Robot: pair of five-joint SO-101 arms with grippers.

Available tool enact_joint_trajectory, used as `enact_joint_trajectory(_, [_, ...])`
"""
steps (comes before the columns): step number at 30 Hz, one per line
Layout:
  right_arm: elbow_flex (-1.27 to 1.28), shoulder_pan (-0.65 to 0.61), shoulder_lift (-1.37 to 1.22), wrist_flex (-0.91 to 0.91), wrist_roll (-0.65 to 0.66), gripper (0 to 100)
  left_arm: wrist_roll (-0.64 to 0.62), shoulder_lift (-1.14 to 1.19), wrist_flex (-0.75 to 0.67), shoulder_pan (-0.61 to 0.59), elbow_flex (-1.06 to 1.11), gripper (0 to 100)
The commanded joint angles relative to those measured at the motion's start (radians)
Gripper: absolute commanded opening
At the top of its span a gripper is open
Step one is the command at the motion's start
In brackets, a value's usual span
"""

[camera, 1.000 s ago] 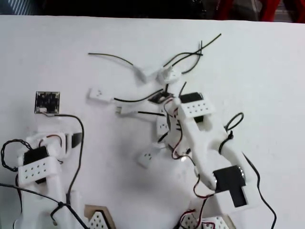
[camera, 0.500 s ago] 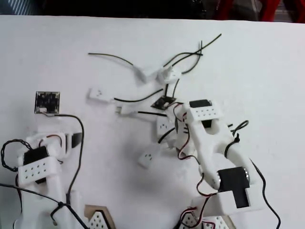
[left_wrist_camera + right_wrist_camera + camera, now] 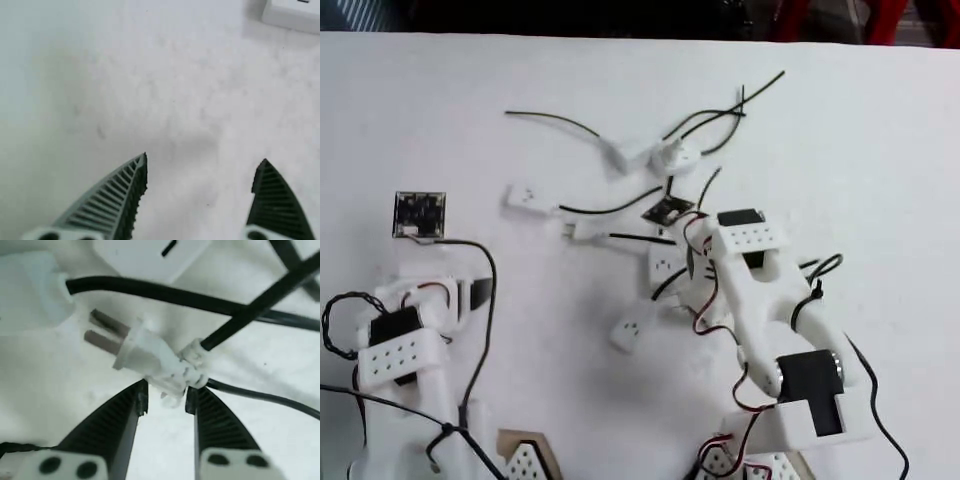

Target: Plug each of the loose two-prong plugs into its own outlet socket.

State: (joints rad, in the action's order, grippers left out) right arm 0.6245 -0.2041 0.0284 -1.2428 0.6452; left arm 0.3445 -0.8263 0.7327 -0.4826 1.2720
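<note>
where the right arm (image 3: 775, 300) leans over the middle of the white tabletop (image 3: 880, 150), the right gripper (image 3: 166, 390) has its jaws clamped on the cord end of a white two-prong plug (image 3: 147, 357). this plug lies low against the tabletop. its two dark flat prongs (image 3: 102, 326) sit side by side and point away from the jaws, and a black cord (image 3: 250, 307) leaves its ribbed rear collar. just beyond the prongs, and apart from them, lies a white outlet socket (image 3: 150, 252) with one dark slot showing. beside that socket rests a second socket block (image 3: 30, 290), also white, whose own black cord runs past the held plug's prongs.

high view: four white socket blocks lie loose on the tabletop.
- the left socket (image 3: 528, 197) has a dark cord leaving its right end.
- the near socket (image 3: 633, 330) lies tilted.
- the middle socket (image 3: 665, 265) lies just beside the right arm.
- the far socket (image 3: 677, 155) has a far plug (image 3: 618, 157) just beside it; whether the two are joined cannot be told.

a loose plug (image 3: 582, 232) lies between the left and middle sockets, with its cord trailing toward the arm.

the left gripper (image 3: 204, 158) hangs over bare tabletop with its jaws wide apart and nothing between them; a white block's corner (image 3: 295, 12) lies well ahead of it. a small black board (image 3: 420, 213) sits near the left arm (image 3: 400, 355).
</note>
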Motion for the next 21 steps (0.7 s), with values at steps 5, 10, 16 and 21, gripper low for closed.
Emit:
enact_joint_trajectory(5, [-0.011,0.005,0.038,-0.01,-0.098,13.3,0.002,-0.024,-0.015,-0.002,-0.005,33])
enact_joint_trajectory(10, [-0.014,0.004,0.038,0.027,-0.198,13.3,0.002,-0.024,-0.015,-0.002,-0.005,33])
enact_joint_trajectory(16, [-0.014,-0.002,0.038,0.096,-0.295,13.1,0.002,-0.024,-0.015,-0.002,-0.005,33])
enact_joint_trajectory(21, [-0.028,-0.012,0.047,0.087,-0.296,13.1,0.002,-0.024,-0.015,-0.002,-0.005,33])
